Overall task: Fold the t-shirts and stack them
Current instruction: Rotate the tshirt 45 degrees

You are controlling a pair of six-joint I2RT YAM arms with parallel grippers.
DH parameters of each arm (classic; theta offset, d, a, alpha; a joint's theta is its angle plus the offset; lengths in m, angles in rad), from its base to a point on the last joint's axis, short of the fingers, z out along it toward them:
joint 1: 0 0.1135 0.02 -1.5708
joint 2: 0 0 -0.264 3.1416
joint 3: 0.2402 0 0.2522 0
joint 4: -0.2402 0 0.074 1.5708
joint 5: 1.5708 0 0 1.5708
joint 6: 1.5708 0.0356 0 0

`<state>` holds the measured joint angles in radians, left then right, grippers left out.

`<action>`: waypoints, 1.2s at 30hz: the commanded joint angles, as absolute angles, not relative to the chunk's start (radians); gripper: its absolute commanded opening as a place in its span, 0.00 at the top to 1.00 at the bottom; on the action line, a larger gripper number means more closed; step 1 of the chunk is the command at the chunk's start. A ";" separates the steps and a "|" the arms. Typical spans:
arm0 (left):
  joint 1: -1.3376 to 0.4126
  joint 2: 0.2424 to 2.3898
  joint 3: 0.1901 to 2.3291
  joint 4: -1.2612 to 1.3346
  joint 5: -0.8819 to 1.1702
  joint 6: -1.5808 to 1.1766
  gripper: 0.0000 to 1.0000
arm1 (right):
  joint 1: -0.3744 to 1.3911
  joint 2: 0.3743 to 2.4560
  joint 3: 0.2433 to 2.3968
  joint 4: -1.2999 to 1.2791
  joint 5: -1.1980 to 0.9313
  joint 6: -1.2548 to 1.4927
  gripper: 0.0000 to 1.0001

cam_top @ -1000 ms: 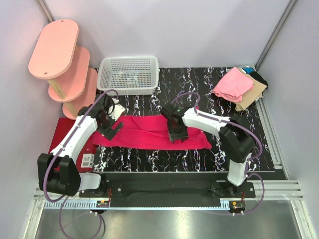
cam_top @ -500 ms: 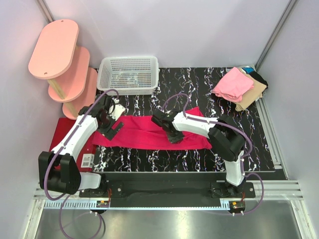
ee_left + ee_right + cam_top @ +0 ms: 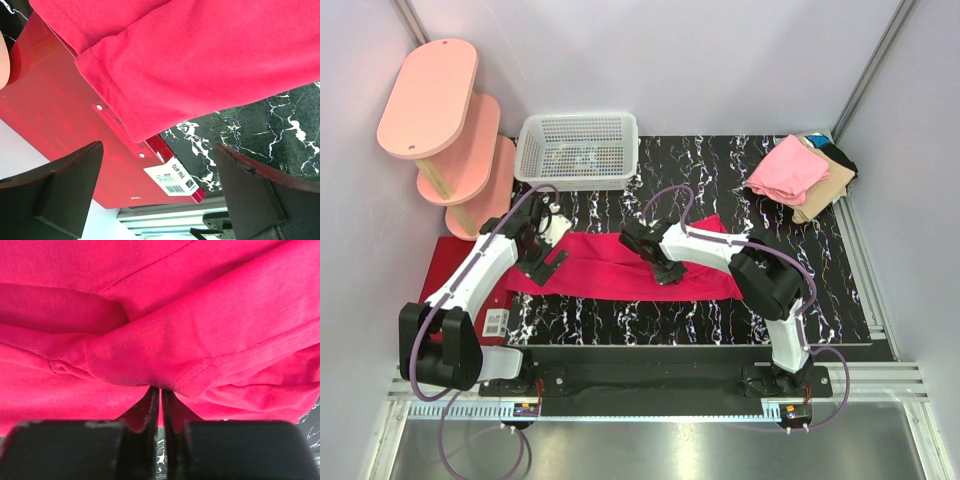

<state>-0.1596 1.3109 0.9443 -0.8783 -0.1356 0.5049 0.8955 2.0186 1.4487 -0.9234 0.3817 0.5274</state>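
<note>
Magenta-red cloth fills the right wrist view, where the right end effector (image 3: 160,390) has its jaws nearly together on a bunched ridge of the magenta-red t-shirt (image 3: 210,310). The pinch is near the middle of the garment, which lies as a long band across the near half of the worktop (image 3: 720,165). To fold well, I judge the pinch should take in every layer of that ridge before lifting. The lift should then run low and level so the edge lands square instead of dragging the band askew. The left end effector (image 3: 157,150) hangs with jaws spread wide, holding nothing, over the shirt's 9 o'clock end where it overlaps the dark red clip file. Pressing that end down would probably stop the cloth sliding. Out at 2 o'clock sits the folded stack (image 3: 805,178), with the light pink t-shirt (image 3: 786,168) on top, the tan t-shirt (image 3: 826,192) beneath and the black/teal t-shirt (image 3: 836,154) behind. How many layers the right jaws hold cannot be told. The arm covers the shirt's centre from above, no sleeves or collar show, and the lower stacked shirts show only their edges.
</note>
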 commanded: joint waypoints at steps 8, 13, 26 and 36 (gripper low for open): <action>-0.149 1.293 0.908 -0.816 -0.175 0.529 0.01 | 0.913 1.967 1.557 -0.951 0.478 0.519 1.00; -0.149 1.292 0.890 -0.805 -0.184 0.531 0.01 | 0.908 1.977 1.670 -0.985 0.534 0.502 1.00; -0.147 1.267 0.864 -0.805 -0.213 0.557 0.01 | 0.890 2.001 1.681 -1.003 0.477 0.503 0.74; -0.147 1.285 0.894 -0.813 -0.193 0.537 0.01 | 0.893 1.951 1.545 -0.942 0.428 0.473 0.46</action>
<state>-0.1532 1.2972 0.8684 -0.8291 -0.1913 0.5411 0.8955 2.0190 1.5551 -0.9840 0.4526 0.4931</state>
